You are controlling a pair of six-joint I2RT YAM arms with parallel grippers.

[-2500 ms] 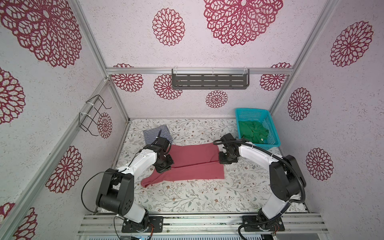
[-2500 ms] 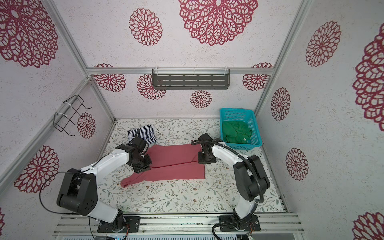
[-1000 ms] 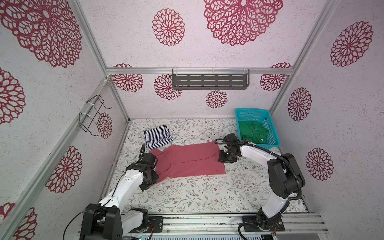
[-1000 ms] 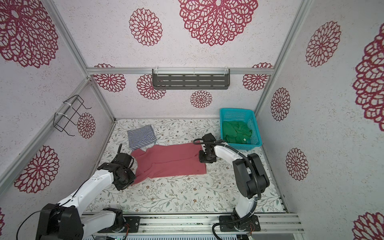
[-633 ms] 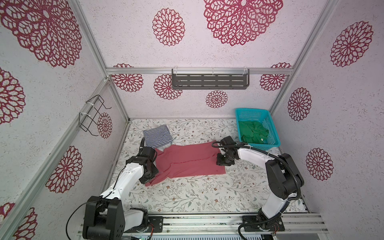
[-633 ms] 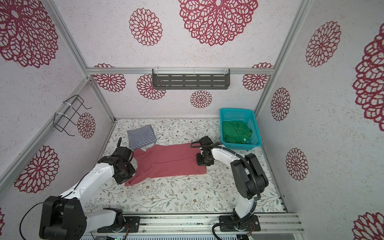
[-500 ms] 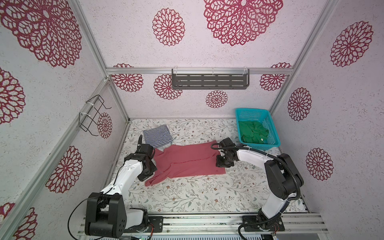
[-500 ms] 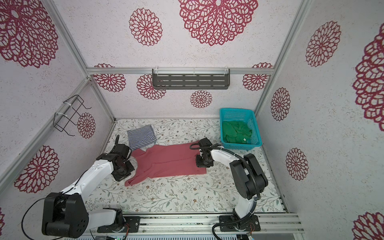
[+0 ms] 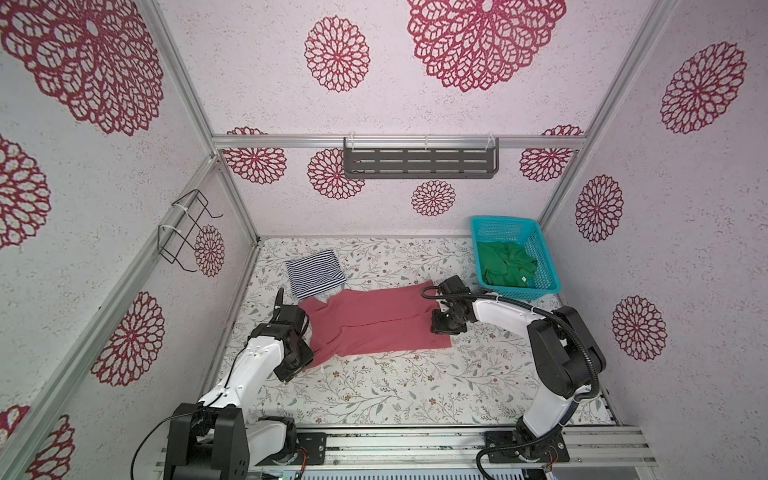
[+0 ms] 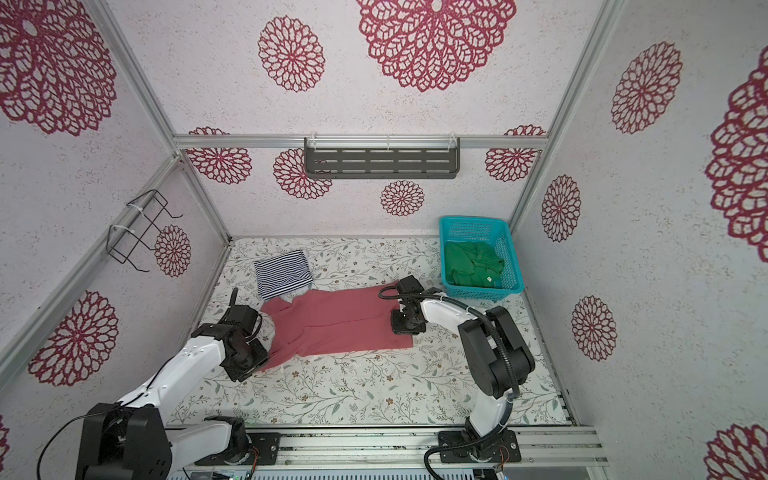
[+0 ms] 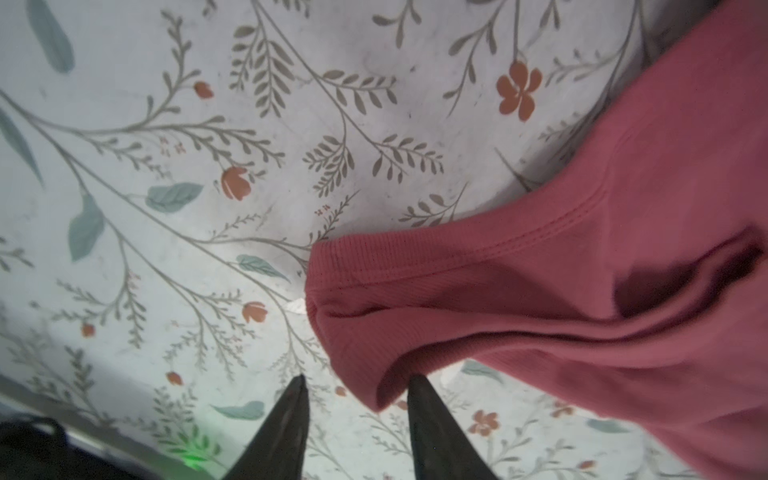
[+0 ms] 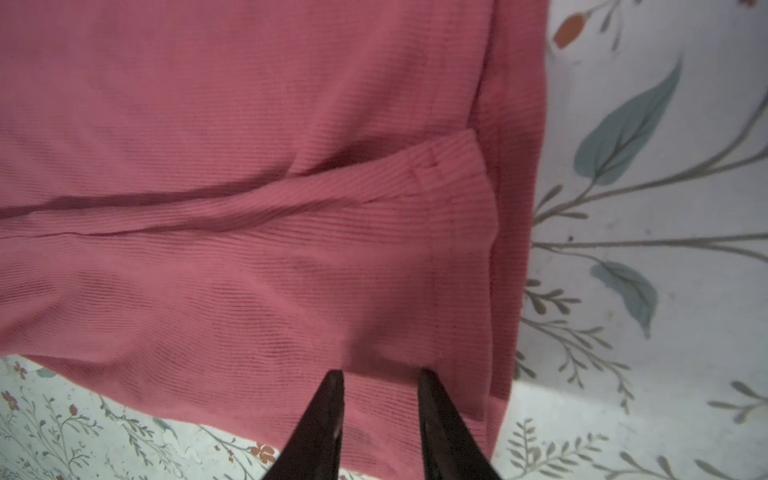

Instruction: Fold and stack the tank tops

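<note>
The left gripper (image 11: 359,384) hangs at the strap end of the dusty red-pink cloth tank top (image 9: 374,328), jaws narrowly parted around a strap tip, pinching nothing; just beyond lies the navy-and-white striped cloth top (image 9: 316,274), already folded. The pink one lies flat, one long side turned in: folding looks half done. The right gripper (image 12: 380,376), narrowly parted and empty, sits over its hem. Next, both need fresh grips to double it over; the bright green cloth top (image 9: 505,266) waits in the teal plastic mesh basket (image 9: 540,253)
</note>
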